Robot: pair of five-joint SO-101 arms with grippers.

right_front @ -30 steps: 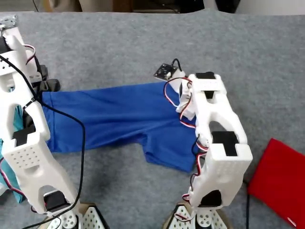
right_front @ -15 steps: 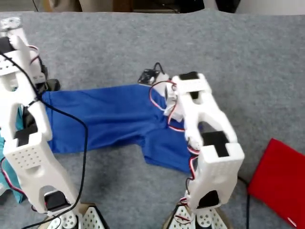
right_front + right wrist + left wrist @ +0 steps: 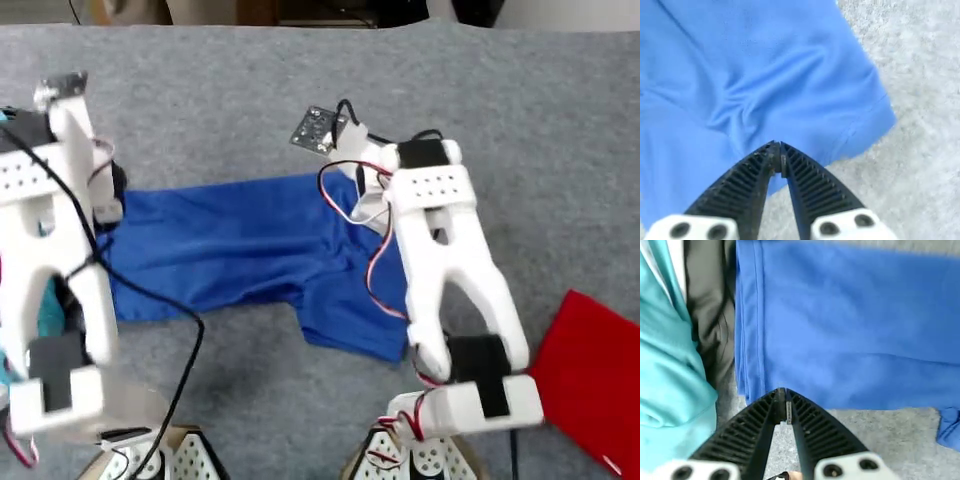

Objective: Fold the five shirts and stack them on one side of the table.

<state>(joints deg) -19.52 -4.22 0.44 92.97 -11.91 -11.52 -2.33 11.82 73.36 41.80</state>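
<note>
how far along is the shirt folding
Done: a red shirt looks folded, set aside. In hand: the blue shirt lies half folded, one sleeve out, the left gripper and right gripper shut over it. Left: finish it, then the teal shirt and black garment beside it.

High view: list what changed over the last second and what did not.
The right arm swung its wrist left and farther out over the blue shirt's far edge, while its lower link dropped toward the base. The left arm's wrist shifted right, toward the shirt's hem. Nothing was visibly grasped or released; both arms' jaws are shut. The blue shirt and the red shirt lay where they were.
</note>
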